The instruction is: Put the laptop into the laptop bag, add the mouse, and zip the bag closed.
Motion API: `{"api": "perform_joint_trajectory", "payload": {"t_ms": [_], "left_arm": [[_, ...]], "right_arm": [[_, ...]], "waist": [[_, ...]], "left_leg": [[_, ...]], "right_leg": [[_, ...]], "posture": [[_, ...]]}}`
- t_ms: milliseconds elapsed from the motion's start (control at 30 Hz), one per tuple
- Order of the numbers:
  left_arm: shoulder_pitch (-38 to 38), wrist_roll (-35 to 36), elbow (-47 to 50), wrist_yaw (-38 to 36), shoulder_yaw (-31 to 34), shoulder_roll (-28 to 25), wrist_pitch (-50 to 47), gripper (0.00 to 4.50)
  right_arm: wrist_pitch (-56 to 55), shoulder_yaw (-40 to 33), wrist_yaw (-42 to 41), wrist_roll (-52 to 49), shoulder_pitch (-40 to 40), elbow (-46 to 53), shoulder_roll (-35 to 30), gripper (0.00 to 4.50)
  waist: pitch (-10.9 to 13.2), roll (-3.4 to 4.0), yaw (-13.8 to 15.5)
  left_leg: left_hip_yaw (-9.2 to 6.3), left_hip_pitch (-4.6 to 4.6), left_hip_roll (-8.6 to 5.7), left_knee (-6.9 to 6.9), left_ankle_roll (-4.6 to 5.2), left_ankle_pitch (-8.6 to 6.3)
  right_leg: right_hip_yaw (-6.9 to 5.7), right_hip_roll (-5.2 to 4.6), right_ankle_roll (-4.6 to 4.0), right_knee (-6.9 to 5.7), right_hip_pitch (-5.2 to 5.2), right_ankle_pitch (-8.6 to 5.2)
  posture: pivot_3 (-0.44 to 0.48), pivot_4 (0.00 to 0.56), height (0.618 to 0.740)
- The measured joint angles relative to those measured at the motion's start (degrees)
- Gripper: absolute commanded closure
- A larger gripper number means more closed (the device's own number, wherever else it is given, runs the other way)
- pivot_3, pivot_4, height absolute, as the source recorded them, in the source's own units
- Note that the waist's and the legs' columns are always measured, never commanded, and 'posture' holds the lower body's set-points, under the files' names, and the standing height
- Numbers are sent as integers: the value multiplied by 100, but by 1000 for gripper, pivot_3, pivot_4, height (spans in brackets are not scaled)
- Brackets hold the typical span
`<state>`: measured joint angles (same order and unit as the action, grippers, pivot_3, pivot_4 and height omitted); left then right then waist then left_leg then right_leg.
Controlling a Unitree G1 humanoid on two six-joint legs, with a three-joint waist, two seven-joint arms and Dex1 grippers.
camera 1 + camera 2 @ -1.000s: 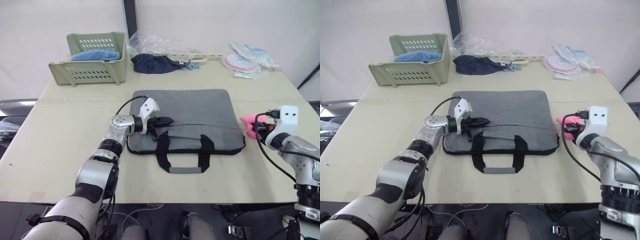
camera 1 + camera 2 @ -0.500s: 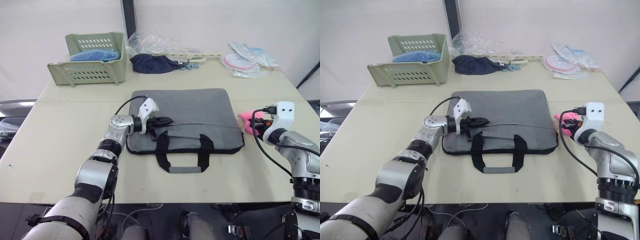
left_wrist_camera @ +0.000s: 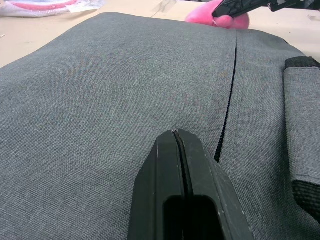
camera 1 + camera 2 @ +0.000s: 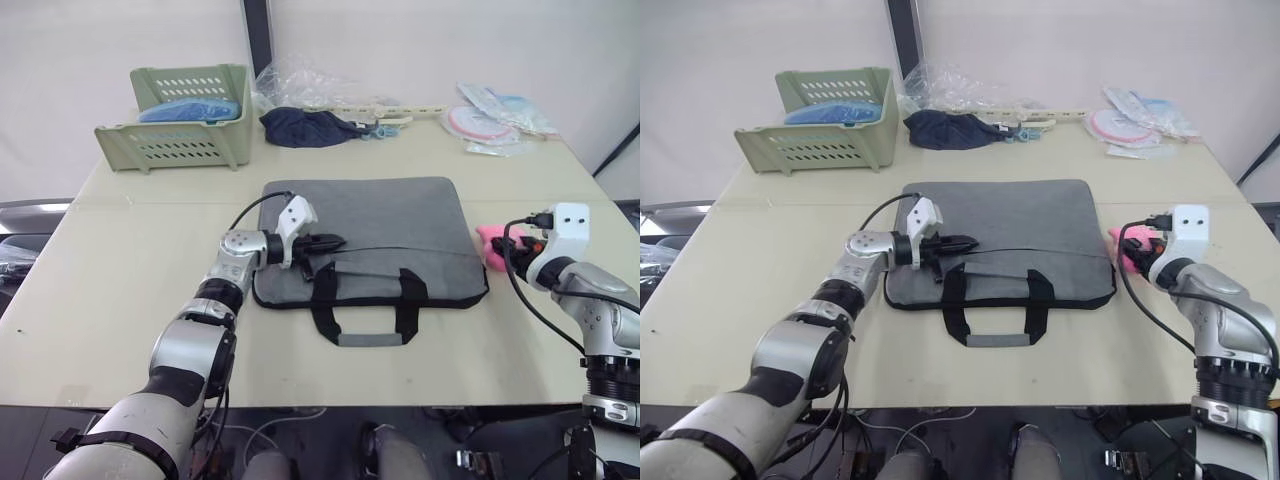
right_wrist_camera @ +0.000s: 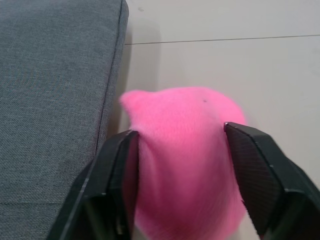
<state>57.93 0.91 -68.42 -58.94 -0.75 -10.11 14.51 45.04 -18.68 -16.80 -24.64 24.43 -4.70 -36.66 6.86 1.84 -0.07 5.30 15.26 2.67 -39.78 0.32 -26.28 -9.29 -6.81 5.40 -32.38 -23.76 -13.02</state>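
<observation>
Head views: the grey laptop bag [image 4: 372, 240] lies flat at the centre of the table [image 4: 120, 290], handles toward the robot. The left gripper [image 4: 328, 241] rests on the bag's near-left part, beside the zip line [image 4: 400, 249], which looks drawn shut along its visible run. The right gripper [image 4: 1137, 256] sits just off the bag's right edge, at a pink plush toy [image 4: 1127, 245]. The laptop and mouse cannot be located; the laptop is probably inside the bag.

Left wrist view: the two fingers [image 3: 165, 185] are pressed fully together and hold nothing. They lie over the fabric just beside the zip, a position suited to steadying the bag or reaching the slider.

Right wrist view: the fingers [image 5: 112, 165] stand wide apart on either side of the plush toy, touching or nearly touching it. Whether they grip it cannot be told. The toy is not a task item.
</observation>
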Motion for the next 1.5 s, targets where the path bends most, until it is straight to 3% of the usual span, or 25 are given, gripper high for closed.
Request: {"api": "perform_joint_trajectory", "payload": {"t_ms": [33,133,367,633,800,1033,1133,1333,1500], "left_arm": [[0,0,0,0,0,-2,0,4500],[1,1,4,-24,1,-9,0,3659],[3,36,30,-222,70,-69,-3,455],[39,489,339,-411,441,-257,-346,455],[52,856,992,-427,766,-789,-978,455],[4,1901,3853,-185,1361,-2095,-3473,455],[-161,2287,4702,-36,1616,-2648,-4341,455],[-773,2902,5537,-276,1914,-4029,-5828,455],[-1378,3276,5952,-726,2103,-5020,-6437,455]], "right_arm": [[0,-2,0,0,0,15,0,71],[10,-46,2,-7,-82,155,4,0],[323,-539,59,-138,-346,849,-2,0],[1005,-834,129,-460,-505,2214,-117,0],[1422,-1060,83,-780,-378,2658,-439,0],[1670,-1084,-1044,-1386,199,2658,-1917,0],[1641,-1028,-1486,-1499,246,2556,-2261,0],[1614,-884,-2531,-1741,245,2376,-3273,0],[1475,-901,-3225,-1814,347,1943,-3782,0]], "waist": [[0,0,0],[0,0,-1],[8,2,-6],[125,-11,-33],[200,-35,-106],[290,-54,-153],[290,-55,-136],[324,-65,-150],[336,-70,-143]], "left_leg": [[0,0,0,0,0,0],[-1,0,0,0,0,0],[-3,3,1,6,-1,-1],[0,21,3,3,-8,3],[12,112,0,-25,-22,13],[11,123,-3,-25,-19,15],[11,122,-3,-27,-20,15],[15,126,3,-27,-33,18],[16,122,2,-24,-35,17]], "right_leg": [[0,0,0,0,0,0],[0,0,0,1,0,0],[-4,0,0,8,-1,0],[6,0,4,-10,-31,2],[8,5,6,-54,-162,4],[3,5,8,-50,-173,4],[6,4,8,-50,-169,5],[11,7,10,-54,-171,5],[9,7,11,-48,-174,3]], "posture": [[0,150,740],[0,150,740],[0,150,740],[0,150,740],[0,150,740],[0,150,740],[0,150,740],[0,150,740],[0,150,740]]}}
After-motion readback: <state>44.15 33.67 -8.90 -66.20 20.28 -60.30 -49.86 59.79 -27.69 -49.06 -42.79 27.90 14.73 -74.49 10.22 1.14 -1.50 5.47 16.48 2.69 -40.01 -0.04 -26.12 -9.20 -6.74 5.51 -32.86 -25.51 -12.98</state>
